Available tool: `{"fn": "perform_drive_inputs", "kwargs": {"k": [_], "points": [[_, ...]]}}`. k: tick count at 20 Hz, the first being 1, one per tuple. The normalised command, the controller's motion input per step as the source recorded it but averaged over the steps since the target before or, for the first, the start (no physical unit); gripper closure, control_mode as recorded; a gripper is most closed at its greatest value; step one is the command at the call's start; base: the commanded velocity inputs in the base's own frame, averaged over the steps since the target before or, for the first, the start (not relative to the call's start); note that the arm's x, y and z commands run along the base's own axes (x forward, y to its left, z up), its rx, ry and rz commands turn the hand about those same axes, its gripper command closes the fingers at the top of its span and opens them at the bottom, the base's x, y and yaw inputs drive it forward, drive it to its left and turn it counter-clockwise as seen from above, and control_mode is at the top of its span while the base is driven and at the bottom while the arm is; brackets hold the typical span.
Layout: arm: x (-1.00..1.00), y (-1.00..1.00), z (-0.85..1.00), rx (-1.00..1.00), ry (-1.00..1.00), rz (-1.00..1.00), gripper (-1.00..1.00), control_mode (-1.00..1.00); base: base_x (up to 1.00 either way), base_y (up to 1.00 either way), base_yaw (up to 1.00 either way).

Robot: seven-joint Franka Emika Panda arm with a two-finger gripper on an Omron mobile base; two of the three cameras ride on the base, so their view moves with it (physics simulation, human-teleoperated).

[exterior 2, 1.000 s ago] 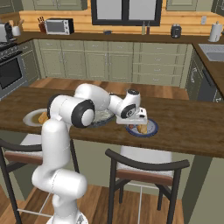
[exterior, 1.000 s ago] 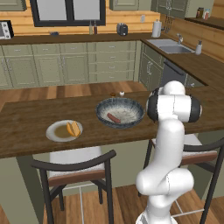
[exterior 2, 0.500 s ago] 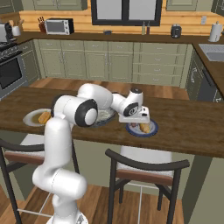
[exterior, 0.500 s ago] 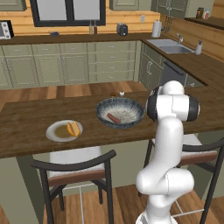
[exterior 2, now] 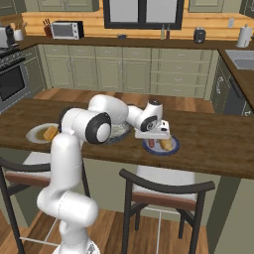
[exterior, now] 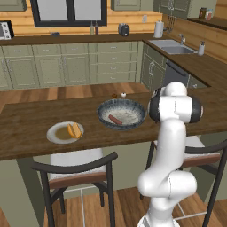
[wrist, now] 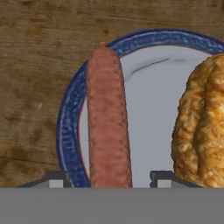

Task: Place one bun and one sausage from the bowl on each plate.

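My gripper [exterior 2: 155,138] hangs low over a blue-rimmed plate [exterior 2: 174,147] on the counter's right part. In the hand view the gripper [wrist: 109,181] is open, its fingertips [wrist: 57,179] standing apart on either side of a sausage [wrist: 107,122] that lies on this plate [wrist: 70,127]. A golden bun [wrist: 201,127] rests on the same plate beside it. The dark blue-grey bowl [exterior: 133,106] holds one more sausage [exterior: 115,119]. To its left, the white plate with a tan centre [exterior: 56,133] carries a bun [exterior: 74,130].
Two dark chairs [exterior: 75,170] [exterior 2: 163,191] stand tucked under the counter's near edge. A small shaker [exterior: 123,94] sits behind the bowl. The arm's white links [exterior 2: 114,111] stretch over the bowl toward the blue-rimmed plate.
The hand has shifted slightly right and up over the blue-rimmed plate. Plates and bowl stay where they were, but the bun on the blue-rimmed plate has shifted a little to the right.
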Motion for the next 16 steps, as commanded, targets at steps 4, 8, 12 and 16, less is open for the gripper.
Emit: {"fn": "perform_drive_inputs", "kwargs": {"k": [4, 8, 12, 16], "points": [[-0.07, -0.01, 0.18, 0.0, 0.0, 0.0, -1.0, -1.0, 0.0, 0.0, 0.0], [-0.29, 0.19, 0.64, -0.02, 0.0, 0.0, -1.0, -1.0, 0.0, 0.0, 0.0], [-0.42, 0.73, 0.39, -0.05, 0.0, -0.01, -1.0, -1.0, 0.0, 0.0, 0.0], [-0.26, 1.0, 0.19, -0.07, 0.0, 0.0, -1.0, -1.0, 0.0, 0.0, 0.0]]}}
